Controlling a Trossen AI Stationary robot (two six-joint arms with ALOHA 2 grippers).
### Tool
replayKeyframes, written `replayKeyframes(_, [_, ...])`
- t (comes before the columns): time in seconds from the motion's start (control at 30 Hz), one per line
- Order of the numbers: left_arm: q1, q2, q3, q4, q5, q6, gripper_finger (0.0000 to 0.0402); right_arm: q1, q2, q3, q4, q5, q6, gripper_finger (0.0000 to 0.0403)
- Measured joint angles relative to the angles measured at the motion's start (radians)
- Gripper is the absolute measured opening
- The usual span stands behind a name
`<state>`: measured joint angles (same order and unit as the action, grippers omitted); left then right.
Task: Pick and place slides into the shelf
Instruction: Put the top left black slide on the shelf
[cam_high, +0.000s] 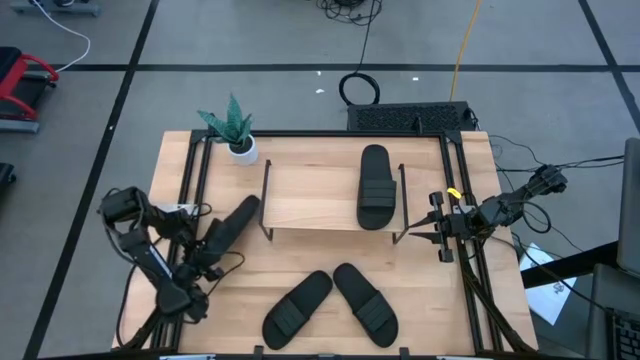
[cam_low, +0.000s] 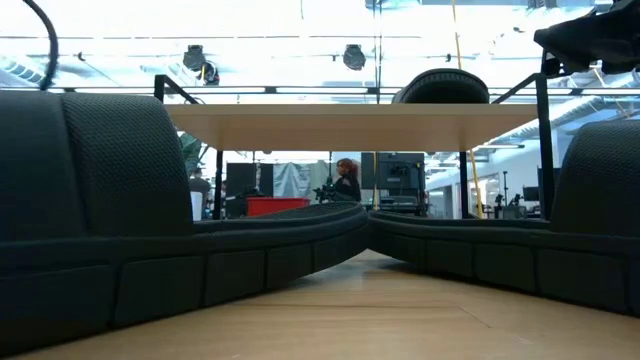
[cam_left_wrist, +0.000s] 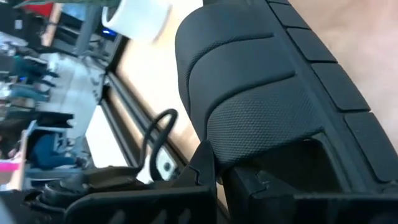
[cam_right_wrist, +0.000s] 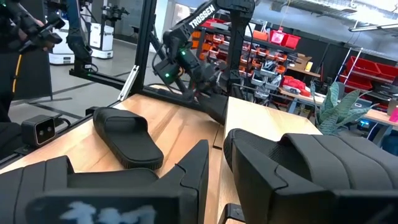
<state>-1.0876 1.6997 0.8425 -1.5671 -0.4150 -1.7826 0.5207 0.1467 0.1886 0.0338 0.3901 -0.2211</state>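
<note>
The shelf (cam_high: 310, 195) stands mid-table, its light top board also seen in the low view (cam_low: 340, 115). One black slide (cam_high: 375, 185) lies flat on the board's right part (cam_low: 440, 88). Two more slides (cam_high: 298, 305) (cam_high: 365, 298) rest sole-down near the table's near edge and fill the low view. My left gripper (cam_high: 207, 252) (cam_left_wrist: 217, 158) is shut on a fourth slide (cam_high: 235, 220) left of the shelf. My right gripper (cam_high: 408, 234) (cam_right_wrist: 216, 146) hovers part open off the shelf's right end, touching nothing. My left gripper pinches the slide at the edge of its ribbed strap (cam_left_wrist: 242, 146), one finger (cam_left_wrist: 202, 165) outside the strap and the other at the opening under it. The slide is turned on its side and slants from the fingers toward the shelf's left end. I cannot tell whether it is clear of the table.
A potted plant (cam_high: 232, 128) in a white pot (cam_left_wrist: 140, 15) stands at the table's far left corner, behind the shelf's left end. Black frame rails run along the table's left (cam_high: 190, 180) and right (cam_high: 462, 180) edges. Bare wood lies under and in front of the shelf.
</note>
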Motion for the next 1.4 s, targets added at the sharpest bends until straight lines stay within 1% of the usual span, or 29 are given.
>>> replayKeyframes(0.17, [0.043,0.000,-0.035,-0.003,-0.029,-0.007,0.0000,0.000,0.000,0.000,0.000,0.000,0.000,0.0064])
replayKeyframes(0.43, [0.119,0.000,-0.021,-0.004,-0.069,0.038,0.0000,0.000,0.000,0.000,0.000,0.000,-0.003,0.0064])
replayKeyframes(0.57, [0.179,0.000,-0.021,-0.004,-0.131,0.056,0.0000,0.000,0.000,0.000,0.000,0.000,-0.002,0.0064])
replayKeyframes(0.7, [0.234,-0.012,-0.021,-0.001,-0.209,0.109,0.0000,0.000,0.000,0.000,0.000,0.000,-0.001,0.0064])
replayKeyframes(0.8, [0.270,-0.058,-0.028,-0.005,-0.261,0.143,0.0000,0.000,0.000,0.000,0.000,0.000,-0.001,0.0064])
replayKeyframes(0.93, [0.305,-0.158,-0.060,-0.009,-0.268,0.170,0.0000,0.000,0.000,0.000,0.000,0.000,0.000,0.0064])
replayKeyframes(1.03, [0.320,-0.225,-0.059,-0.004,-0.307,0.201,0.0000,0.000,0.000,0.000,0.000,0.000,0.000,0.0064])
replayKeyframes(1.13, [0.358,-0.279,-0.068,-0.003,-0.318,0.241,0.0000,0.000,0.000,0.000,0.000,-0.002,0.000,0.0064])
replayKeyframes(1.27, [0.401,-0.312,-0.075,-0.005,-0.324,0.267,0.0000,0.000,0.000,0.000,0.000,-0.002,0.000,0.0064])
replayKeyframes(1.4, [0.421,-0.328,-0.073,-0.004,-0.311,0.282,0.0000,0.000,0.000,0.000,0.000,-0.002,0.000,0.0064])
